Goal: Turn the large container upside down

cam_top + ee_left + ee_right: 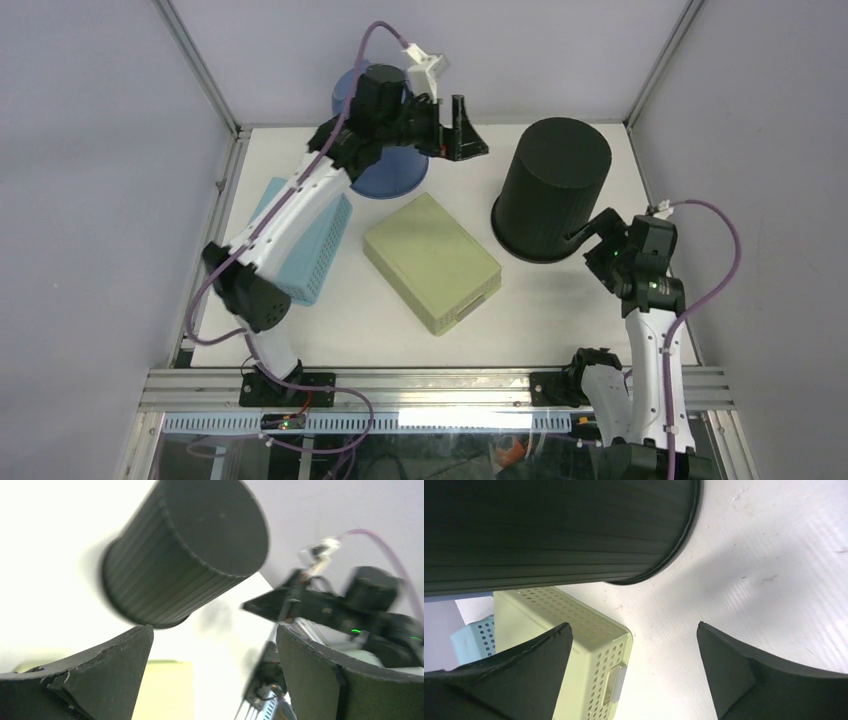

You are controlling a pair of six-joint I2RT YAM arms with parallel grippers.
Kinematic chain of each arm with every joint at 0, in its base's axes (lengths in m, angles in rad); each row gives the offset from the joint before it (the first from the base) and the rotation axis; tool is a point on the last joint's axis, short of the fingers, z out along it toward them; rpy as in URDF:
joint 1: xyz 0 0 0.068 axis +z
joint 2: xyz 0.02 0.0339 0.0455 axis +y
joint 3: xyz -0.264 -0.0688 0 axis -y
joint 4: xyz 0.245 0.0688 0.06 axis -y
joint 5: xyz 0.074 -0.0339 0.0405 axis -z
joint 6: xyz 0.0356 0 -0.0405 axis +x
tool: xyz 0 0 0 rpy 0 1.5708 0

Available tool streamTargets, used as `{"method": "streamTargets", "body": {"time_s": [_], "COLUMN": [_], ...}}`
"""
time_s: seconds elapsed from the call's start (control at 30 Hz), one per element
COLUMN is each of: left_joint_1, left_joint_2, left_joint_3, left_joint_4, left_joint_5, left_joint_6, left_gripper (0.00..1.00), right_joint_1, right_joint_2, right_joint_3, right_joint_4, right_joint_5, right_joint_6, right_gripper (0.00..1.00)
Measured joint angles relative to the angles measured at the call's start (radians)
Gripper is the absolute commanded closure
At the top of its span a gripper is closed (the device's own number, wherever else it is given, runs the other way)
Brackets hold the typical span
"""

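Note:
The large black ribbed container (550,190) stands at the back right of the table with its mouth down and its closed base up. It also shows in the left wrist view (185,550) and the right wrist view (554,530). My left gripper (465,132) is open and empty, raised above the table's back, to the left of the container and apart from it; its jaws stand wide in its own view (215,630). My right gripper (598,243) is open and empty, low beside the container's near right rim, not touching it (634,627).
A pale green perforated basket (432,262) lies upside down mid-table, seen also from the right wrist (574,630). A light blue basket (305,245) lies at the left under the left arm. A blue bowl (385,172) sits at the back left. Frame posts stand at the corners.

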Motion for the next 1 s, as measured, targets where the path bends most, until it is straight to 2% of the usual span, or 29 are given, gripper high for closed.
{"method": "streamTargets", "body": {"time_s": [0.2, 0.43, 0.67, 1.0], "left_joint_1": [0.0, 0.0, 0.0, 0.0], "left_joint_2": [-0.371, -0.545, -0.612, -0.628], "left_joint_3": [-0.275, -0.401, -0.474, -0.53], "left_joint_4": [-0.144, -0.217, -0.237, -0.235], "left_joint_5": [-0.385, -0.644, -0.819, -0.909], "left_joint_6": [0.103, 0.105, 0.079, 0.079], "left_gripper": [0.01, 0.01, 0.01, 0.01], "right_joint_1": [0.0, 0.001, 0.001, 0.002], "right_joint_2": [0.005, 0.151, 0.198, 0.194], "right_joint_3": [0.332, 0.7, 0.793, 0.808], "right_joint_4": [-0.215, -0.329, -0.327, -0.288], "right_joint_5": [0.134, 0.257, 0.271, 0.285], "right_joint_6": [-0.076, -0.179, -0.216, -0.233], "right_gripper": [0.01, 0.01, 0.01, 0.01]}}
